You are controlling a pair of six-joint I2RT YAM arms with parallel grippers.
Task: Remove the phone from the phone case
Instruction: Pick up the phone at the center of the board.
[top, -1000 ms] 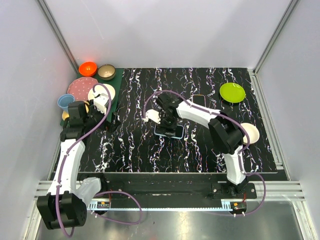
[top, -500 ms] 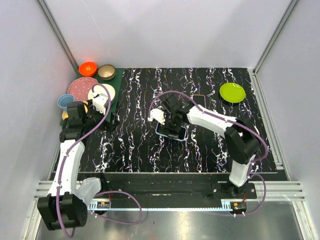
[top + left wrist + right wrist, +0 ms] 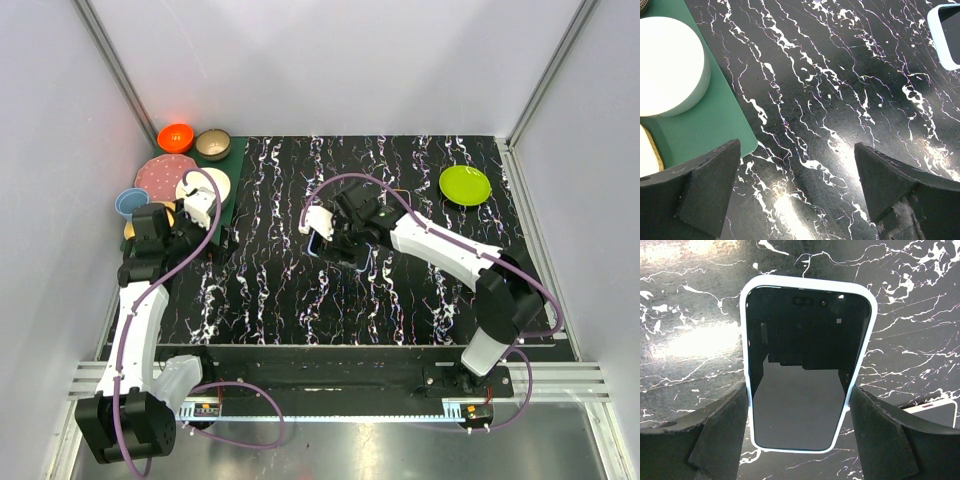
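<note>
Gripping phone (image 3: 802, 365) by pale-blue phone case (image 3: 805, 282) sides: right end effector (image 3: 800, 410) | screen dark, glossy | left end effector (image 3: 796, 165) wide

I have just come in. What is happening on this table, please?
The right gripper is closed on the long sides of a phone that sits in its light blue case, over the black table. The phone is not yet out of the case. The left gripper hangs open to the side, near a green mat, and holds nothing.
</note>
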